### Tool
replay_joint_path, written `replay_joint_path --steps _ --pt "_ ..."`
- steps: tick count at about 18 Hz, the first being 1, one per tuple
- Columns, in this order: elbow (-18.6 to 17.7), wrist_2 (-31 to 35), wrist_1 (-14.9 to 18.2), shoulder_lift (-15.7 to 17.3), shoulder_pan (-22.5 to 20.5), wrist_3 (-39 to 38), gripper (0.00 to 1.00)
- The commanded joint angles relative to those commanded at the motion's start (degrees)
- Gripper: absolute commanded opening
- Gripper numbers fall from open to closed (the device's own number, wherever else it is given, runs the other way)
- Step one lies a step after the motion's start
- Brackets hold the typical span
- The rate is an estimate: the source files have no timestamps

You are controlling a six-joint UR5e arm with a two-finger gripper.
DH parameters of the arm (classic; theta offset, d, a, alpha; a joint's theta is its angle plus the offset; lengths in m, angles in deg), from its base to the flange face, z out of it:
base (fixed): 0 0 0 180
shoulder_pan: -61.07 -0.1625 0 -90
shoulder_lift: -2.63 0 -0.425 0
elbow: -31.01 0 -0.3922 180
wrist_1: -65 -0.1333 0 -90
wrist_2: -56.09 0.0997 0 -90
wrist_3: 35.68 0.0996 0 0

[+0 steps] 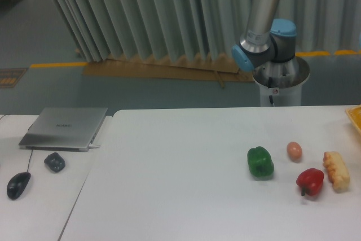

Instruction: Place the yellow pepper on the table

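Searching for the fingers: out of view; only the arm's base and elbow (265, 55) show behind the counter (169, 184), so whether they are apart or together is impossible to say.
Yellow pepper: not visible; a yellow edge (355, 118) at the frame's right border, right of the green pepper (260, 161), is too cropped to identify.
Step, as judged: the pepper is not yet picked up.
Next move needs: lowering the gripper to the pepper, then closing on it.
Near the green pepper: egg (294, 150), red pepper (309, 181), a pale ridged item (336, 170) to its right.
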Motion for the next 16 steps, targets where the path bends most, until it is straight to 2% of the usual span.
replay_joint_path --steps 3,5,9,13,16 --pt "0.0 5.17 -3.17 -1.59 -0.71 5.3 1.0" --pt "-0.17 8.25 -3.53 -1.77 -0.01 5.48 1.0" --pt "-0.53 10.37 -4.14 -2.38 2.54 3.03 1.0" --pt "-0.53 9.94 -4.14 -2.21 2.54 2.41 1.0" --pt "-0.17 6.7 -4.06 -1.77 1.4 2.67 1.0"
